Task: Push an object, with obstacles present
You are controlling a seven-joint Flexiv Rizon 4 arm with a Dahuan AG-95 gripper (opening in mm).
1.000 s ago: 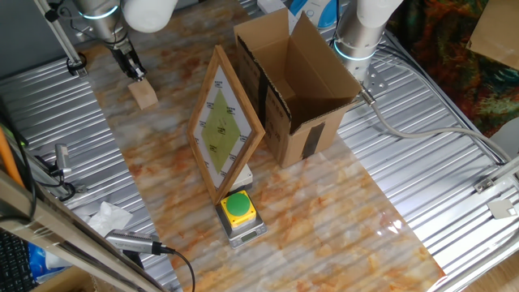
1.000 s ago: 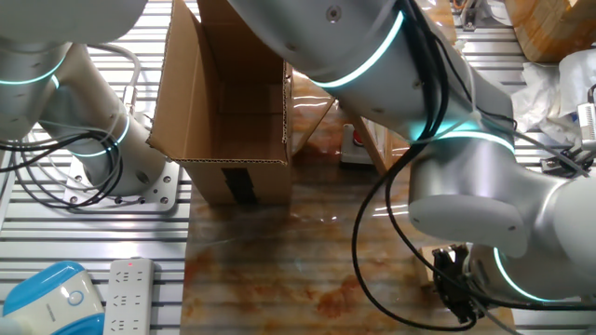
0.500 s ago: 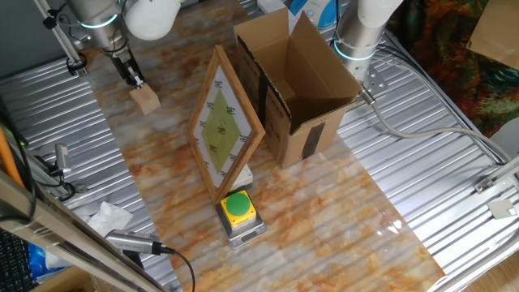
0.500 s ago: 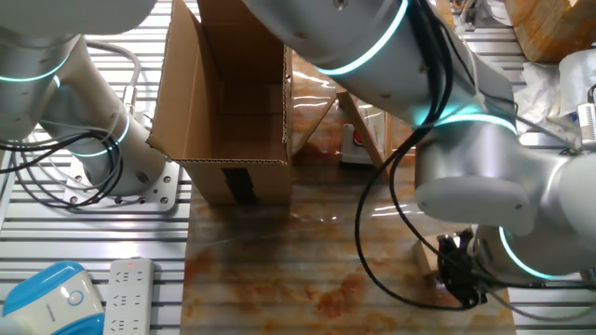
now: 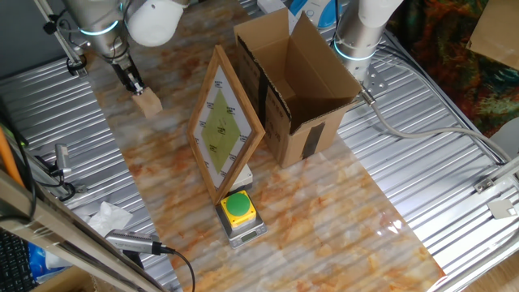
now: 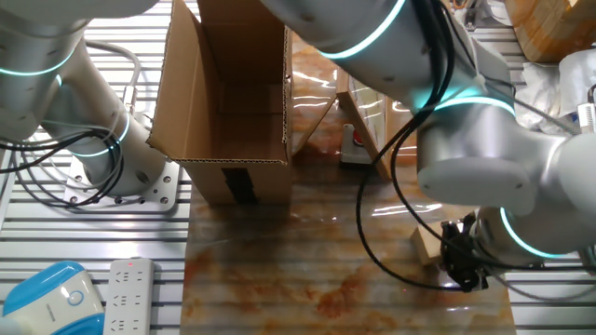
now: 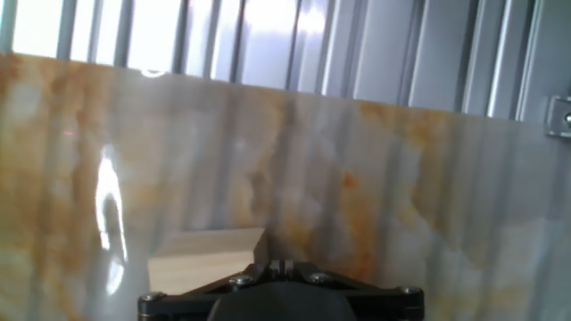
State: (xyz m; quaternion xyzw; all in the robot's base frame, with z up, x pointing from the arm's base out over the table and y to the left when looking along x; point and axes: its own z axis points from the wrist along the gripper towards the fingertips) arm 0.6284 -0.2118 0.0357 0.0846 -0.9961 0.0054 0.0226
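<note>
Pale tan wood marks your target: the small plain light-tan wooden cube [image 5: 147, 102] sits on the marbled orange-and-white table [image 5: 324, 219] near its far left corner in one fixed view, at about ten o'clock from the table's middle. In the other fixed view the cube [image 6: 426, 246] shows plainly beside the arm. In the hand view, the cube [image 7: 207, 259] lies at the bottom edge, just ahead of the black fingers.

Your pincer [image 5: 132, 83] stands at the cube's eleven o'clock side, touching it or very nearly so; its fingers look drawn close together with nothing between them, so you are pressing with the tips and not gripping.

At roughly three o'clock from the cube, a little apart, stands the wooden-framed white board with a yellow-green diamond [image 5: 225, 124], propped upright. Behind the board, at its two o'clock, is the large brown cardboard box with black tape [image 5: 293, 85], open at the top. At the board's six o'clock, just beside its foot, sits the yellow-and-green push-button on a grey base [image 5: 239, 212].

By my reading, you are mid-push, with the cube at the start of its run. Your next move calls for a steady shove toward five or six o'clock, down the open strip left of the board. Keep contact centred on the cube's face so it does not spin toward the board's frame.
</note>
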